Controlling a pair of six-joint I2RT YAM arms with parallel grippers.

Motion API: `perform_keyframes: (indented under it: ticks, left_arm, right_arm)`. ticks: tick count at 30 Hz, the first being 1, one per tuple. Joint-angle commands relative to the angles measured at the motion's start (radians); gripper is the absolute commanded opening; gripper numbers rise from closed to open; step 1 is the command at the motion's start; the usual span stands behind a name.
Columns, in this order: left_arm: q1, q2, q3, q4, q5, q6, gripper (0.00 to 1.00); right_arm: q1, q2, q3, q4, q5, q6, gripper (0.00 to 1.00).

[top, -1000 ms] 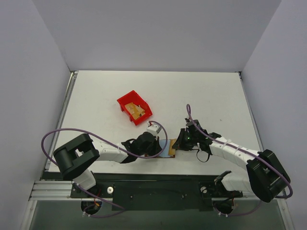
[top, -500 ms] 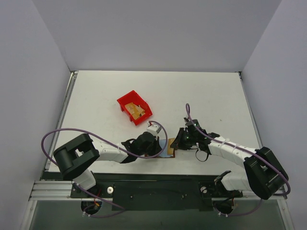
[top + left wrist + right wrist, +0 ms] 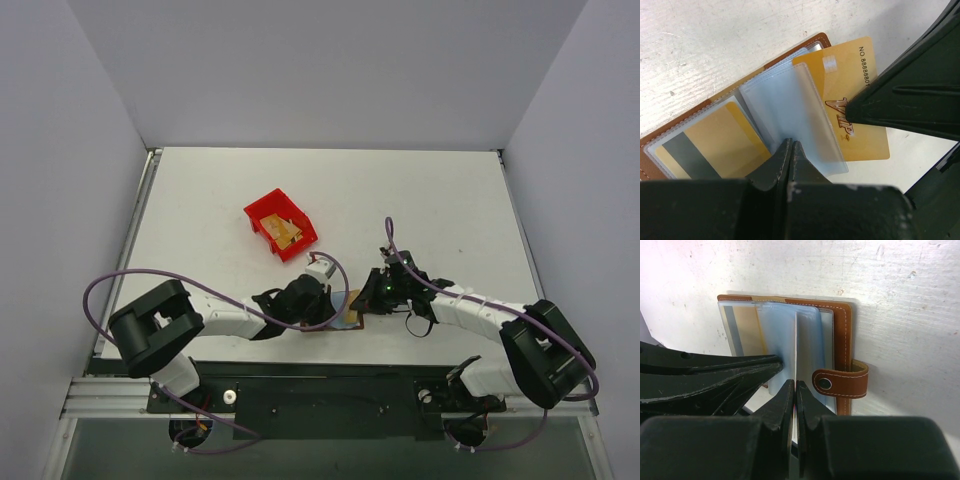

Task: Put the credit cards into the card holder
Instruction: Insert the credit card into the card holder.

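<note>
Well, card holder (image 3: 842, 335) sits at the tabletop's (image 3: 450, 200) near edge, room beyond. Left fingers (image 3: 780, 161) pinch its sleeve (image 3: 790, 105), right fingers (image 3: 783, 401) a gold card (image 3: 836, 80); only left wrist shows its lettering.

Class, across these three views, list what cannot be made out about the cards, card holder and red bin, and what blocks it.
Top view: the left gripper and right gripper cover most of the card holder, hiding its pockets.
Top view: cards in the red bin are too small to count.
Left wrist: the right gripper covers the end of the VIP card's number.
Right wrist: that card is edge-on, face unseen.
</note>
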Motion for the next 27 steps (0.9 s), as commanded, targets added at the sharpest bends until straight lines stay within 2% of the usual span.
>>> perform_keyframes:
  ticks: [1,14,27]
  left_arm:
    - [0.005,-0.026,0.027,-0.126,-0.014,0.011,0.0]
    - [0.008,-0.199,0.077,-0.189,-0.034,0.022,0.0]
    - [0.049,-0.369,0.018,-0.27,-0.098,0.005,0.0]
  right_arm:
    - [0.004,0.007,-0.01,0.041,-0.023,0.005,0.0]
    - [0.007,0.011,-0.005,0.088,-0.075,0.011,0.0]
    - [0.064,0.037,0.037,0.137,-0.13,0.011,0.0]
